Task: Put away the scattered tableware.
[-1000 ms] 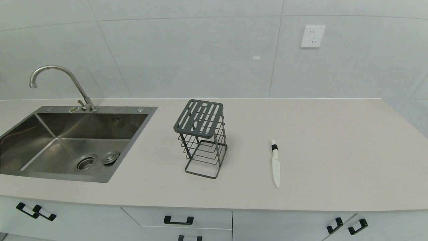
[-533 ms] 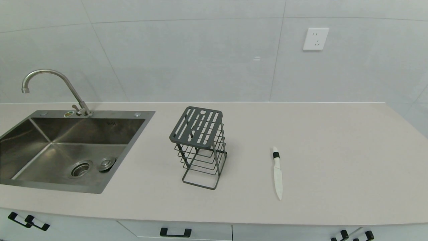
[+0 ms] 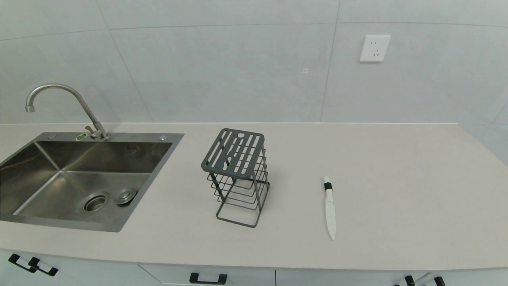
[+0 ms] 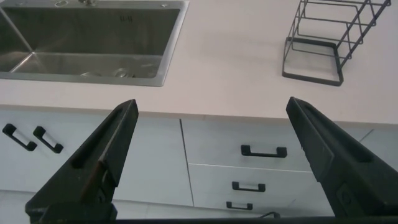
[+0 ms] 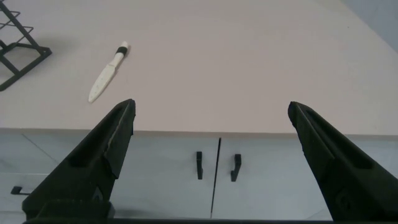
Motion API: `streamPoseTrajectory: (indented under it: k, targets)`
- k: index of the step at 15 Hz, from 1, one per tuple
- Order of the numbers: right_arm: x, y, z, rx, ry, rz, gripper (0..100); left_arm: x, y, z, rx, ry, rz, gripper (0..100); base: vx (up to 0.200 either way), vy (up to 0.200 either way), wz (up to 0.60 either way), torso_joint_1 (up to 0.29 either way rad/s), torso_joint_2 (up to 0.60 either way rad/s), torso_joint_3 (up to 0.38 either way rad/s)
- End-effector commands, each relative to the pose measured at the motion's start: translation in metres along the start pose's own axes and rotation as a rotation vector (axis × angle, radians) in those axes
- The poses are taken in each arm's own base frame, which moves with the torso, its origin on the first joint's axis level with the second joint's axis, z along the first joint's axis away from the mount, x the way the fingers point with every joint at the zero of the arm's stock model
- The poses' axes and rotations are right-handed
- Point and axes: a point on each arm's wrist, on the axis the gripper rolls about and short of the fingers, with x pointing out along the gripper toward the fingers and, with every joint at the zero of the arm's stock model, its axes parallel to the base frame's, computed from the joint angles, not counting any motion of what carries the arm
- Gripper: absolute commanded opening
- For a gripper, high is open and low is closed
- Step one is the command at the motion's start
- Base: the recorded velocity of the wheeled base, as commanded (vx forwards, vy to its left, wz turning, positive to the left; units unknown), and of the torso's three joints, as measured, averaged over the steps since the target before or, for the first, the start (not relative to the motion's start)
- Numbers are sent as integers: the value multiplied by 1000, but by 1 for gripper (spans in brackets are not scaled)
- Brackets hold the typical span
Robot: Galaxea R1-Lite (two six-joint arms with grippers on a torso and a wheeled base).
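Observation:
A white knife (image 3: 329, 207) with a black band on its handle lies flat on the beige counter (image 3: 397, 190), blade tip toward the front edge; the right wrist view has the same knife (image 5: 109, 71). Left of it stands a dark wire rack (image 3: 238, 176) with a slotted top plate; its base (image 4: 317, 53) appears in the left wrist view. My left gripper (image 4: 211, 155) hangs open in front of the drawers below the counter edge. My right gripper (image 5: 211, 155) is open too, low before the cabinet fronts, well short of the knife.
A steel sink (image 3: 79, 174) with a curved tap (image 3: 59, 103) takes up the counter's left end. A wall socket (image 3: 374, 48) sits on the tiled wall. Drawers with black handles (image 4: 264, 151) run under the counter. Open counter lies right of the knife.
The whole head picture has shifted down and slightly left, so the camera moved. Knife and rack keep their places on the counter.

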Motion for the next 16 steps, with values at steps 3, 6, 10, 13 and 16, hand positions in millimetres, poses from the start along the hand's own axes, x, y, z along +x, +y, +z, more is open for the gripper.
streamPoseTrajectory:
  k: [3, 6, 10, 13, 16]
  targets:
    - [0, 0, 0, 1, 1, -2, 100, 0, 0, 0, -10, 1, 2, 100, 0, 0, 0, 0, 0, 0]
    - [0, 0, 0, -11, 3, -2, 100, 0, 0, 0, -7, 2, 2, 100, 0, 0, 0, 0, 0, 0]
    - [0, 0, 0, -39, 3, 3, 100, 0, 0, 0, -38, 1, 2, 100, 0, 0, 0, 0, 0, 0]
    - [0, 0, 0, -31, 3, 6, 100, 0, 0, 0, -35, 1, 2, 100, 0, 0, 0, 0, 0, 0]
    - [0, 0, 0, -42, 1, 6, 100, 0, 0, 0, -35, 1, 2, 100, 0, 0, 0, 0, 0, 0]
